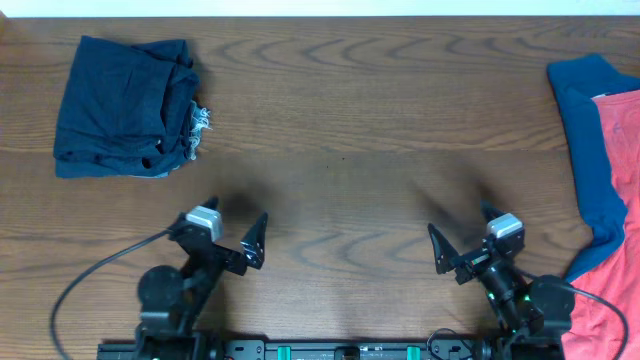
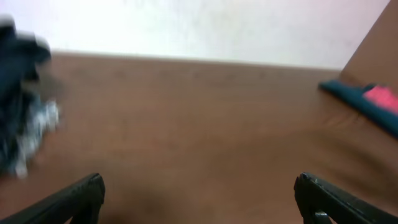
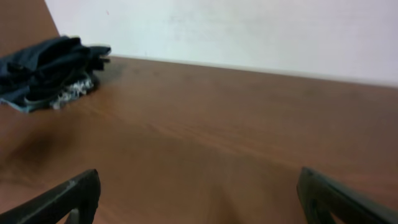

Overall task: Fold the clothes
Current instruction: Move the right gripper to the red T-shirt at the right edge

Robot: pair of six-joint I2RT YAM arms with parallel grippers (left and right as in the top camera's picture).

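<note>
Left gripper (image 1: 238,210): fingers spread wide, nothing between them, high over bare table (image 1: 340,120) near my edge.
Right gripper (image 1: 458,220): likewise spread wide and empty, near the pile on the right.
Clothes: coral-red shirt (image 1: 612,190) at the far right edge, partly cut off by the frame. A blue garment (image 1: 585,110) wraps its inner side, and the two overlap.
Dark bundle (image 1: 120,105): navy cloth at back left in a rough square; I judge it folded.
Step in hand: as I read it, fetching the next piece from the right pile.
Doing it well: I'd send the right arm to the blue cloth's nearest edge, pinch one layer only, and drag it to the open middle. Then I'd have the left arm take the opposite corner and flatten it before folding.
Risk: a deep pinch may drag the red shirt along.
</note>
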